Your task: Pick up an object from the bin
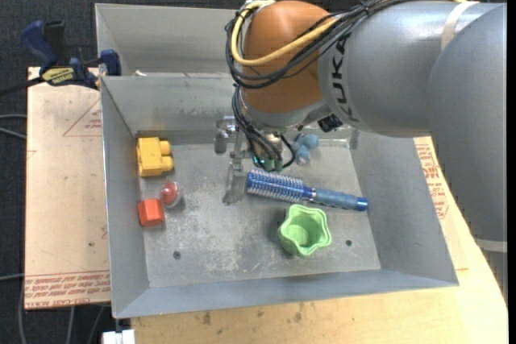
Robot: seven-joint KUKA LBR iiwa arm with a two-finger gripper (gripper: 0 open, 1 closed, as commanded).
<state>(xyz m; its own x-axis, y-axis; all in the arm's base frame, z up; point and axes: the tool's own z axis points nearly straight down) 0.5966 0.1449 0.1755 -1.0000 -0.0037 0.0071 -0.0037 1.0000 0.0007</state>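
My gripper (235, 188) hangs below the arm's wrist, low over the bin floor near the middle. Just to its right lies a blue hairbrush (306, 192), bristle head towards the gripper and handle pointing right. The brush head sits right beside the gripper's tip; I cannot make out whether they touch. A small light-blue piece (306, 145) lies behind the brush, partly hidden by the wrist. A green flower-shaped cup (305, 230) stands in front of the brush handle.
At the bin's left side lie a yellow block (153, 155), a red block (150, 212) and a small clear-red ball (168, 192). The arm and its orange cover hide the back middle of the bin.
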